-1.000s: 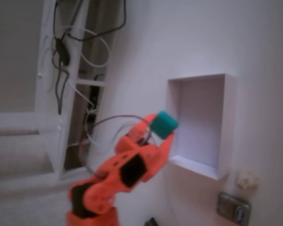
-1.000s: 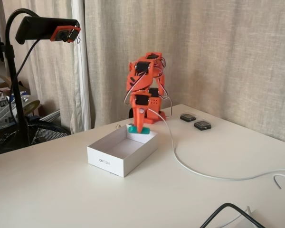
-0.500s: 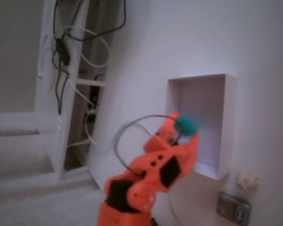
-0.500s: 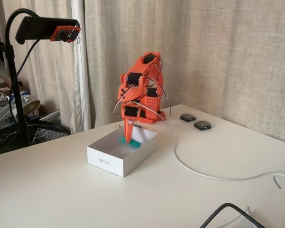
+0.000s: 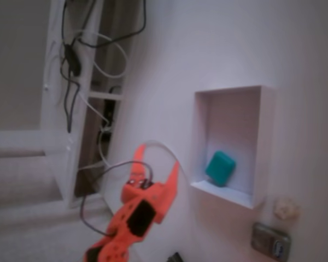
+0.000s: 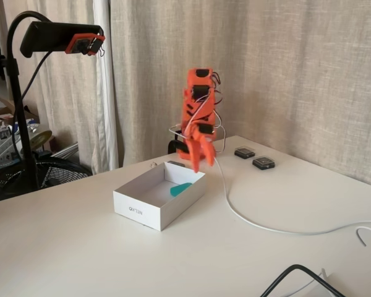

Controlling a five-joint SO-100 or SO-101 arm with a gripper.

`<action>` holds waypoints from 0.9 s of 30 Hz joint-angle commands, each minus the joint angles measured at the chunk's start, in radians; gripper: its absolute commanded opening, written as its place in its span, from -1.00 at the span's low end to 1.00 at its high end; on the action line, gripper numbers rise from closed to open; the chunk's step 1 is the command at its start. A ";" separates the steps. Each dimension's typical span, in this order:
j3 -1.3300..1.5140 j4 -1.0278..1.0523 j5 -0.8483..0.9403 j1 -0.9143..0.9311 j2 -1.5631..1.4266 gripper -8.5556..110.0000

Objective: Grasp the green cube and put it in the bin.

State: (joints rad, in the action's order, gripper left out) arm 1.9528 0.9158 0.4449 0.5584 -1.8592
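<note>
The green cube (image 5: 220,167) lies on the floor of the bin (image 5: 265,142), near its lower end in the top-down fixed view; in the side fixed view the green cube (image 6: 180,189) shows partly behind the bin's (image 6: 142,209) wall. My orange gripper (image 5: 157,161) is open and empty, its two fingers spread apart, off to the left of the bin. Seen from the side, the gripper (image 6: 193,162) hangs above the bin's far right corner, clear of the cube.
A lumpy beige ball (image 5: 287,208) and a grey gadget (image 5: 271,240) lie below the bin. Two small dark devices (image 6: 255,158) sit to the right of the arm, and a white cable (image 6: 253,223) runs across the table. A camera stand (image 6: 25,99) rises at left.
The gripper opened and let the green cube drop into the bin. The arm then pulled back and up, away from the bin.
</note>
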 commanded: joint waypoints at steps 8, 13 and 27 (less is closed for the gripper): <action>0.170 -0.015 -0.014 -0.545 -0.350 -0.26; 0.307 -0.055 -0.081 -0.715 -0.558 -0.26; 0.940 0.000 -0.153 -0.776 -1.322 -0.29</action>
State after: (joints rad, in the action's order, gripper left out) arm 2.8471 0.9004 0.3114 -0.2209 -3.1017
